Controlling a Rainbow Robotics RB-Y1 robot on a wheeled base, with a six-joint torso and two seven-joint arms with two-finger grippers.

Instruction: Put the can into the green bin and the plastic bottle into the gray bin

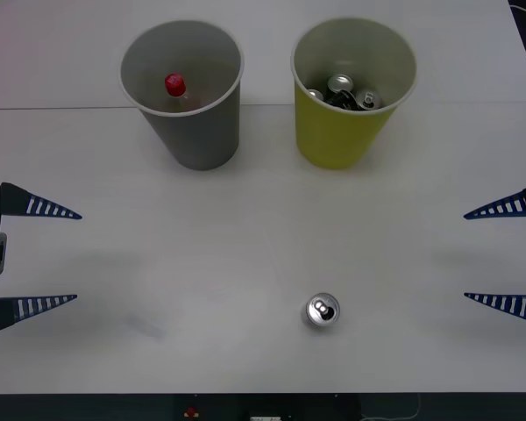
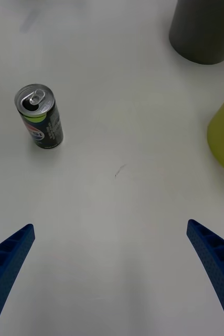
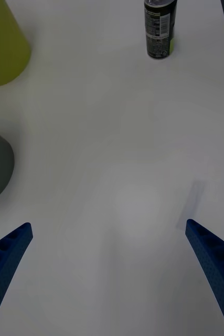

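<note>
Since the can (image 1: 322, 310) stood upright nearer your right gripper (image 1: 503, 255), that spread claw suited it. Your left gripper (image 1: 37, 256) waited spread; the plastic bottle (image 1: 176, 89) sat in the gray bin (image 1: 202, 132)

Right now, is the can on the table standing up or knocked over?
Standing up. The can shows its round silver top with the pull tab from above, and the right wrist view shows it upright on its base on the table.

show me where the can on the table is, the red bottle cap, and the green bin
can (image 1: 322, 310), front view, on its silver top.
red bottle cap (image 1: 174, 84), front view, on the cap's top, inside the gray bin (image 1: 195, 140).
green bin (image 1: 337, 136), front view, on its outer wall.
</note>
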